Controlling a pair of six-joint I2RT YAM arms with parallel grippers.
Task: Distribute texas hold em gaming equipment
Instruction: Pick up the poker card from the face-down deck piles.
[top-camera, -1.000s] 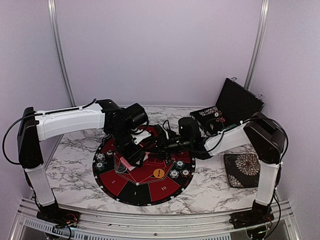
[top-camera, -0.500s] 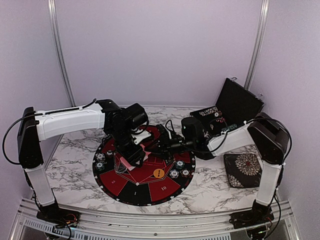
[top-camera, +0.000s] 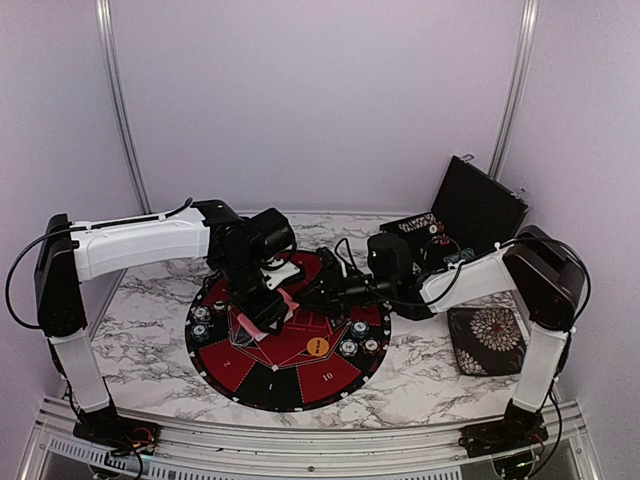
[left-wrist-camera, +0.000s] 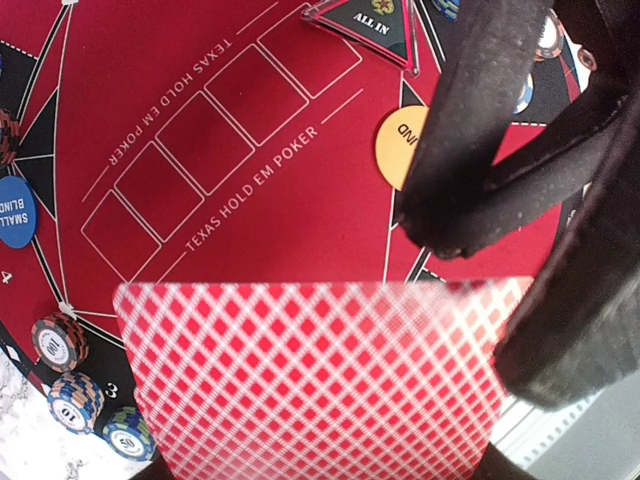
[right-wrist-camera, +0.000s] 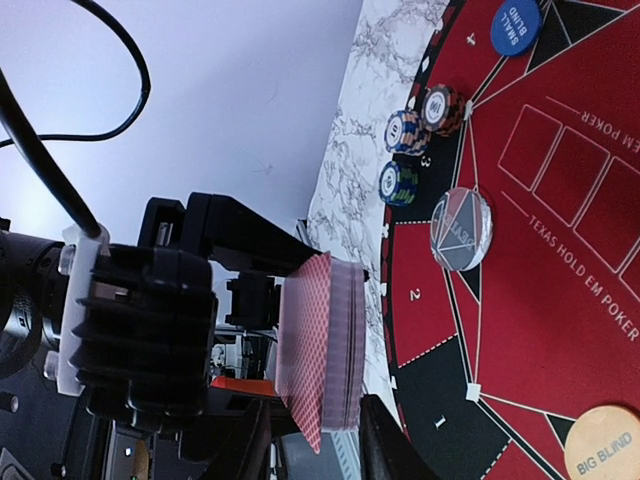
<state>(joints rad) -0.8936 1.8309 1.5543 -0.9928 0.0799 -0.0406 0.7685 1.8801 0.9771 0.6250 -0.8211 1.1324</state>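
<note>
A deck of playing cards (right-wrist-camera: 322, 350) is seen held on edge in the left gripper (top-camera: 270, 305), at the lower centre of the right wrist view, its red lattice back facing left and its long axis running up and down the frame. In the left wrist view the same deck (left-wrist-camera: 320, 380) fills the lower half of the frame, long axis left to right, and its lower edge is cut off by the frame. The right gripper (top-camera: 308, 293) is shown reaching in from the right at the middle of the overhead view, its 2 dark fingers (left-wrist-camera: 470, 120) coming down from the upper right of the left wrist view to just above the deck's top edge; whether they are touching the cards cannot be told, and the gap between them cannot be judged. Below, a round red and black poker mat (top-camera: 290, 350) is spread on the marble table (top-camera: 150, 320). In the right wrist view, 3 small chip stacks (right-wrist-camera: 415, 130) are counted at the mat's rim near the top centre, 1 blue button disc (right-wrist-camera: 515, 25) at the top right, 1 orange button disc (right-wrist-camera: 603, 455) at the lower right, and 1 clear dealer disc (right-wrist-camera: 460, 230) right of centre. A black hinged case (top-camera: 470, 215) stands open at the right of the overhead view, with a flower-patterned tray (top-camera: 485, 340) below it.
</note>
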